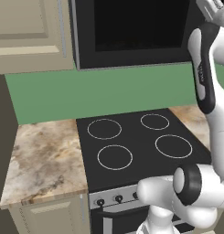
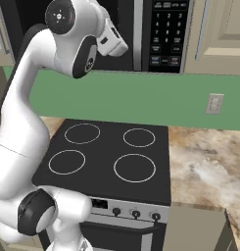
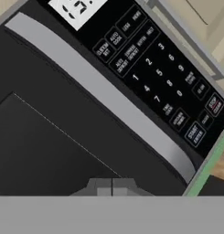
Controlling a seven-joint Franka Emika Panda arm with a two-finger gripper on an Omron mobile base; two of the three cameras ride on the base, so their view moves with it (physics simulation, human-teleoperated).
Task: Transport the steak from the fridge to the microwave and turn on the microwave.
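The white arm is raised high, its two-finger gripper (image 3: pixel 112 186) close in front of the wide black microwave with a dark glass door (image 1: pixel 131 32), which hangs above the black stove with four ring burners (image 1: pixel 136 141). In the hand view the two grey fingertips sit side by side with barely a seam between them, so the jaws look closed or nearly so, on nothing.

The door appears shut: the grey vertical handle strip (image 3: pixel 99 91) lies flush between the glass and the keypad of small white-lettered buttons (image 3: pixel 170 77), which sits on the right of the microwave front (image 2: pixel 165 34). The start button (image 3: pixel 194 134) is low on that panel, right next to other keys, with the stop key (image 3: pixel 215 104) not far off.

That crowding is the main risk, as I judge it: a press aimed slightly off would land on a neighbouring key, or on the handle strip or the trim, and the oven would not run. A glancing approach could also slide off the flat panel (the hand is rolled relative to the keypad).

The small dark red-brown steak cannot be made out; the glass is too dark to tell whether it lies inside. If it isn't, starting now would be premature.

The marbled beige counter (image 1: pixel 45 155) flanks the stove.
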